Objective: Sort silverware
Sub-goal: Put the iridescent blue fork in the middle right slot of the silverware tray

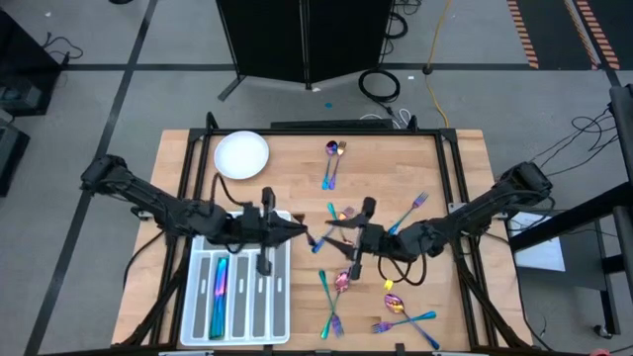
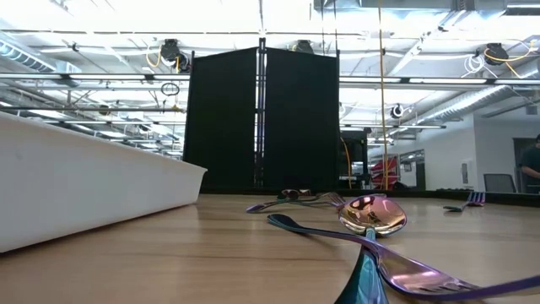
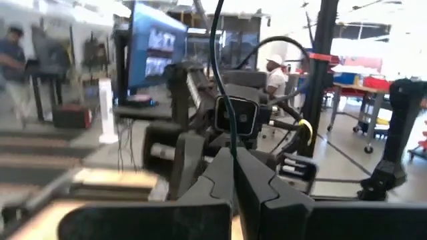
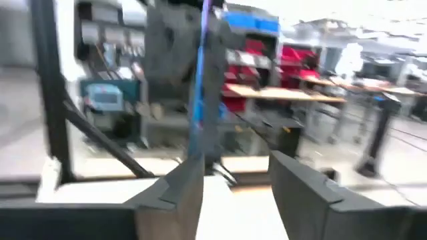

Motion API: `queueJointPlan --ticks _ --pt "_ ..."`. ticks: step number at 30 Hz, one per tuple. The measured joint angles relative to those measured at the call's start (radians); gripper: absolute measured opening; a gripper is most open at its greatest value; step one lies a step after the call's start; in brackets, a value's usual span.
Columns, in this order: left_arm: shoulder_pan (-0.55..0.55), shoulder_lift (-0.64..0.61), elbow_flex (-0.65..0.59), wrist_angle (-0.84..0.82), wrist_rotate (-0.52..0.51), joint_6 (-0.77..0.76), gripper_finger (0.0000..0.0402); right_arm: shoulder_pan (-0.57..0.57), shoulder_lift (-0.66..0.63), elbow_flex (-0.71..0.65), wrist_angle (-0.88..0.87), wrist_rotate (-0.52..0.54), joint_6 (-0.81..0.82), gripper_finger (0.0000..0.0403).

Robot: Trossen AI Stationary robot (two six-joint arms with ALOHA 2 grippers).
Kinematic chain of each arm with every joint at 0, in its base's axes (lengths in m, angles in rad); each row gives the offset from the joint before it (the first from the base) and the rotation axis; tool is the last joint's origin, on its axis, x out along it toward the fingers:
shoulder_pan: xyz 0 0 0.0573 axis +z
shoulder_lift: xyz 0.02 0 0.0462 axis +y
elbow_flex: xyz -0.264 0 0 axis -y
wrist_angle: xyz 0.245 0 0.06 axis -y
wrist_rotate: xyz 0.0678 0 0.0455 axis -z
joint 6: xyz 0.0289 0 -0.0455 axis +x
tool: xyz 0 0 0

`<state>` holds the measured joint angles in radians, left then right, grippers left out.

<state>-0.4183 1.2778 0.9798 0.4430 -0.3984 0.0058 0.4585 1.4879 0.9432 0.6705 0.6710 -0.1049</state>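
Note:
Both arms meet above the middle of the table. My left gripper (image 1: 300, 233) (image 3: 233, 183) is shut on a slim blue-purple piece of silverware (image 1: 318, 243) (image 3: 223, 100). Facing it, my right gripper (image 1: 341, 240) (image 4: 230, 170) is open. The same piece (image 4: 200, 73) stands right beside one of its fingers (image 4: 183, 183). More iridescent silverware lies loose on the table at the far middle (image 1: 333, 158), right (image 1: 410, 210) and near side (image 1: 331, 297) (image 1: 406, 314). A spoon (image 2: 371, 215) shows close in the low view. My left gripper pinches the slim piece (image 3: 233, 160) partway along between its two shut fingers, coming level from the table's left. The rest sticks out past the fingertips, clear of the table. My right gripper: I cannot tell whether its finger touches the piece.
A white compartment tray (image 1: 267, 316) (image 2: 84, 181) sits near left, below my left arm, with a blue-green piece (image 1: 220, 287) in one slot. A white round plate (image 1: 241, 153) lies at the far left. Bare wood shows between the plate and the far silverware.

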Motion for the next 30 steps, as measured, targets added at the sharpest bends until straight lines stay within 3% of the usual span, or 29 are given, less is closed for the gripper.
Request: queueJointPlan --ticks 3,8,12,15,23,30 --pt "0.000 -0.067 0.000 -0.134 -0.049 -0.143 0.0001 0.020 -0.044 0.000 -0.146 0.063 0.028 0.0175" --pt "0.012 -0.164 0.001 -0.429 -0.097 -0.512 0.0000 0.040 -0.079 0.000 -0.304 0.066 0.122 0.0184" --pt "0.006 -0.171 -0.003 -0.706 -0.105 -0.796 0.0000 0.053 -0.079 0.000 -0.384 0.064 0.172 0.0184" --pt "-0.027 -0.155 -0.042 -0.823 -0.105 -0.989 0.0000 0.055 -0.078 0.000 -0.454 0.061 0.231 0.0185" --pt "-0.173 -0.129 -0.192 -0.898 -0.066 -1.465 0.0000 0.056 -0.078 0.000 -0.580 0.061 0.345 0.0185" --pt "-0.386 -0.089 -0.249 -0.899 -0.220 -1.822 0.0000 0.067 -0.078 0.000 -0.601 0.061 0.354 0.0185"
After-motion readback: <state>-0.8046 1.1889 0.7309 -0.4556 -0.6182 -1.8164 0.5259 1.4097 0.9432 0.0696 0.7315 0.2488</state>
